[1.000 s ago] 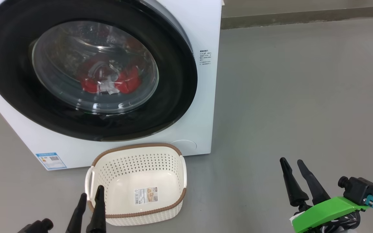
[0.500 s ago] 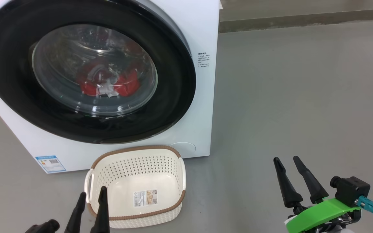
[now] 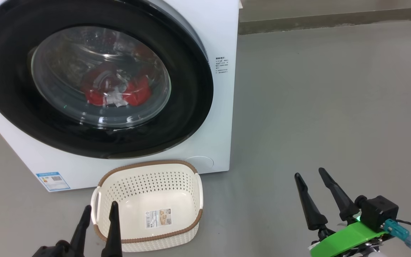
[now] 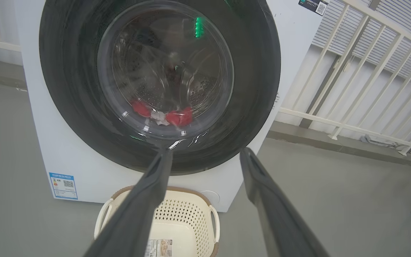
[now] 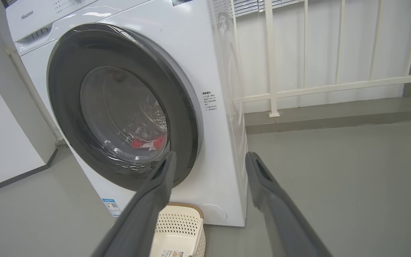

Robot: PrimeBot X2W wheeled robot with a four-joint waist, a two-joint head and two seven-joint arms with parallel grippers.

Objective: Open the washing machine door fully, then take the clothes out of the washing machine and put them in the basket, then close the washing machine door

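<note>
Both gape empty: left claw point(image 3: 100, 205) just beside the basket point(image 3: 148, 163), right claw point(image 3: 309, 172) well apart.

Grey floor point(image 3: 334, 107) — a white railing point(image 5: 269, 53) stands behind it.

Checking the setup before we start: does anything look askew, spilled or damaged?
Nothing stands out. The basket sits upright and empty before the washing machine, the clothes lie behind the washing machine door, and the floor shows no spill.
</note>
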